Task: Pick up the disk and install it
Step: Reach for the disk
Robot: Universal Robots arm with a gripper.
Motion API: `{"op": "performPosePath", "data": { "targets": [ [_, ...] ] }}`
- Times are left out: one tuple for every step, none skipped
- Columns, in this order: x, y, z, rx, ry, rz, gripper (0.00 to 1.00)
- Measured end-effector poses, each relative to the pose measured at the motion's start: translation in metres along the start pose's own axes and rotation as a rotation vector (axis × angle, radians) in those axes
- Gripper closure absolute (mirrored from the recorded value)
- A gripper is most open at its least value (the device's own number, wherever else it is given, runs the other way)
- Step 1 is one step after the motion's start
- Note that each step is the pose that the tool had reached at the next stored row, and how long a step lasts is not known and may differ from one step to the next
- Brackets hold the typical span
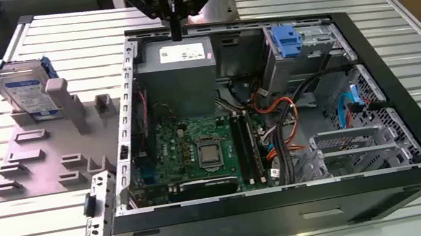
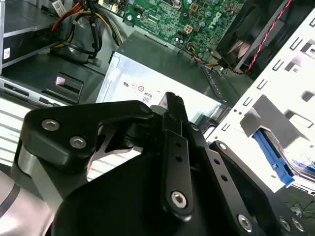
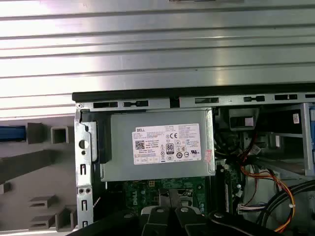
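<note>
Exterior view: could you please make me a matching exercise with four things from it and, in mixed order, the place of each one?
Things
1. disk
2. power supply
3. green circuit board
4. gripper

Places
A. inside the case, against its far wall
B. above the case's far edge
C. standing in the grey fixture, outside the case
D. flat on the case's floor

Pairs: 1-C, 2-A, 3-D, 4-B.

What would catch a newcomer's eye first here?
The open black computer case with its green motherboard dominates the middle. The black gripper hangs over the grey boxy power supply, while the silver disk in its blue carrier stands on edge in the grey holder at the exterior view's left.
</note>
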State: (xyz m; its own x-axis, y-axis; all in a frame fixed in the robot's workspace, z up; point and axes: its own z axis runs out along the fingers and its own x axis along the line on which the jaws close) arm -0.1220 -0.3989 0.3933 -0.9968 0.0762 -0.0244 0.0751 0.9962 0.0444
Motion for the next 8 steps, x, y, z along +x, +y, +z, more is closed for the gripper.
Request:
{"op": "performPosePath", "data": {
  "targets": [
    [0.0, 0.0, 0.0, 0.0, 0.0, 0.0, 0.89],
    [0.0, 0.0, 0.0, 0.0, 0.0, 0.0, 0.89],
    [0.0, 0.0, 0.0, 0.0, 0.0, 0.0, 0.89],
    [0.0002, 0.0, 0.0, 0.0001, 0.0, 0.0, 0.89],
    [0.0004, 0.0, 0.0, 0.0001, -0.0001, 0.0, 0.89],
    [0.0008, 0.0, 0.0, 0.0001, 0.0, 0.0, 0.89],
    [0.001, -0.0001, 0.0, 0.0, -0.0001, 0.0, 0.89],
    [0.0012, -0.0001, 0.0, 0.0, 0.0, 0.0, 0.89]
  ]
}}
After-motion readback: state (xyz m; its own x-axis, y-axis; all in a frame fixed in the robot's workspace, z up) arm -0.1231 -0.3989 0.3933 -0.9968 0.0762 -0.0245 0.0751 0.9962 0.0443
